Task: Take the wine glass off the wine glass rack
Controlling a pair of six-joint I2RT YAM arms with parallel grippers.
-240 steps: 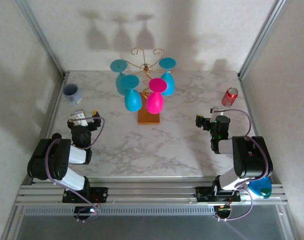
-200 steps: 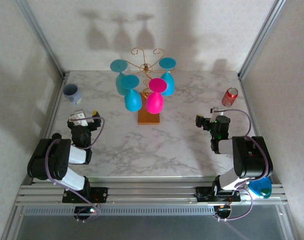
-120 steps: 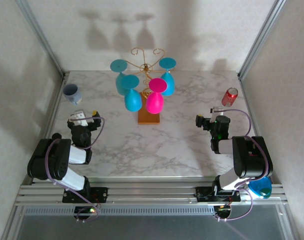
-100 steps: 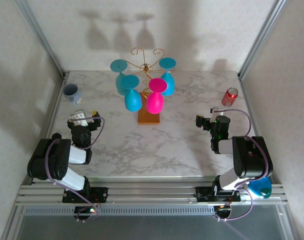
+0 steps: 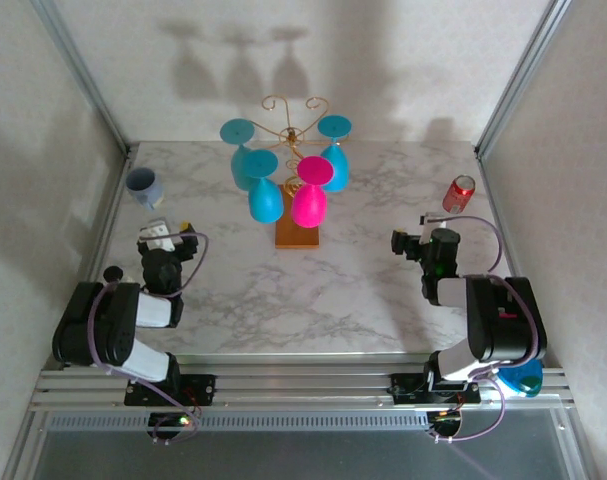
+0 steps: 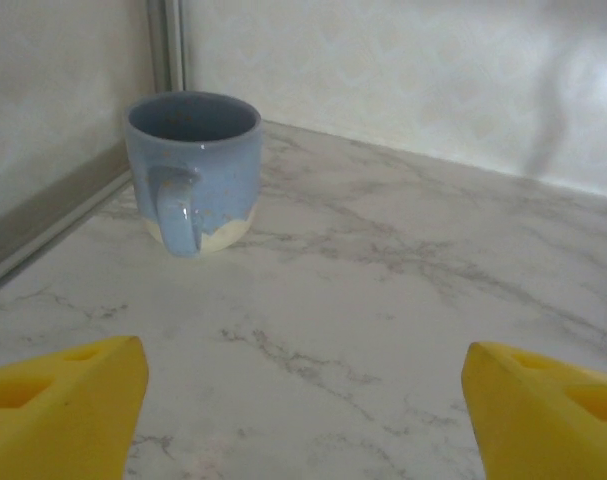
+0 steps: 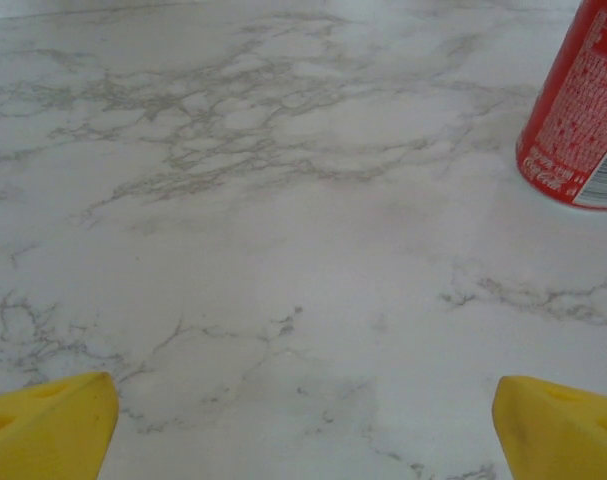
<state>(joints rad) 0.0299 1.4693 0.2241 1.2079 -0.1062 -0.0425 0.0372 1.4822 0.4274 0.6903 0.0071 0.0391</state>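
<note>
The left gripper [image 6: 301, 350] and right gripper [image 7: 303, 385] gape empty; one wine glass rack [image 5: 298, 235] holds three blue glasses [image 5: 246, 165] [image 5: 265, 200] [image 5: 334, 167], one pink glass [image 5: 309, 205].

Surface: marble table [image 5: 313, 290] between pale walls. Centre rear: wine glass rack [image 5: 296, 237] of gold wire on an orange-brown base, carrying four glasses hung bowl-down — one pink wine glass [image 5: 309, 203] at front, three blue wine glasses [image 5: 265, 198] beside and behind it. Far left: blue-grey mug [image 5: 143, 186]. Right: red can [image 5: 460, 193]. Nearer edge: left gripper [image 5: 169, 238] and right gripper [image 5: 416, 242] — both low, well apart from the rack.
</note>
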